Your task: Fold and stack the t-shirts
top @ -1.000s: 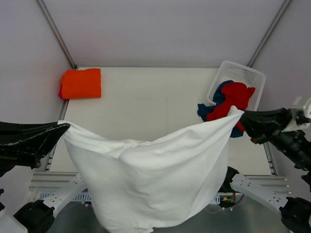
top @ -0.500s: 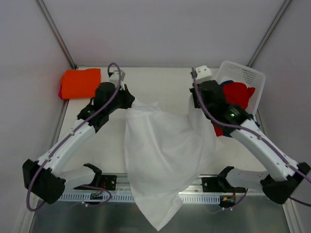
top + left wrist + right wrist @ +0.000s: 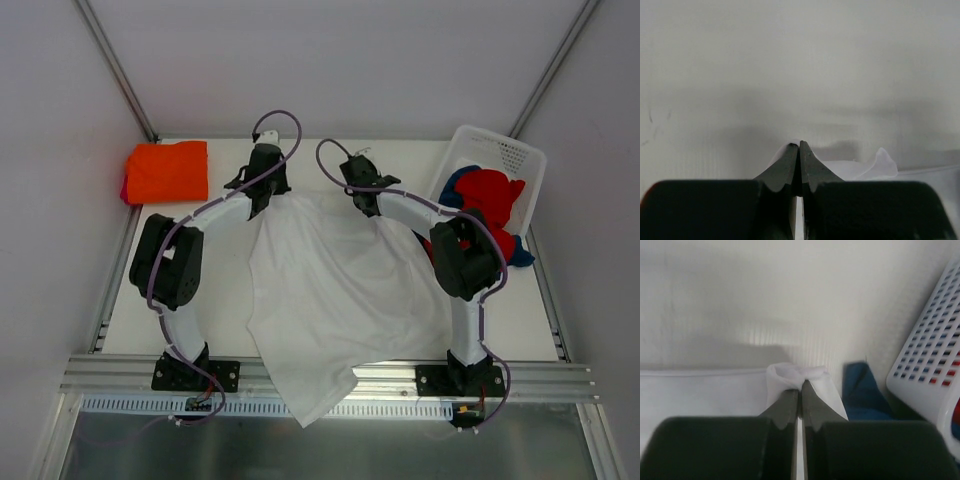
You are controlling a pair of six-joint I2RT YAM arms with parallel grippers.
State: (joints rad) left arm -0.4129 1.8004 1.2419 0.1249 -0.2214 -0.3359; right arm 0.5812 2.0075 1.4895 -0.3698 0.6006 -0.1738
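A white t-shirt (image 3: 335, 290) is being laid on the table, its near end hanging over the front edge. My left gripper (image 3: 268, 203) is shut on its far left corner (image 3: 785, 152). My right gripper (image 3: 369, 206) is shut on its far right corner (image 3: 795, 375). Both arms reach far across the table. A folded orange t-shirt (image 3: 167, 171) lies at the far left. Red (image 3: 487, 197) and blue (image 3: 455, 190) t-shirts spill from the white basket (image 3: 505, 152); blue cloth (image 3: 862, 392) lies just right of my right gripper.
The white perforated basket (image 3: 935, 355) stands at the far right corner, close to my right gripper. The metal rail (image 3: 320, 375) runs along the table's front edge. Grey walls enclose the table on three sides.
Both arms have swung the white t-shirt from hanging in the air near the front edge out over the table and are still laying it down, grippers now closer together at the far middle.
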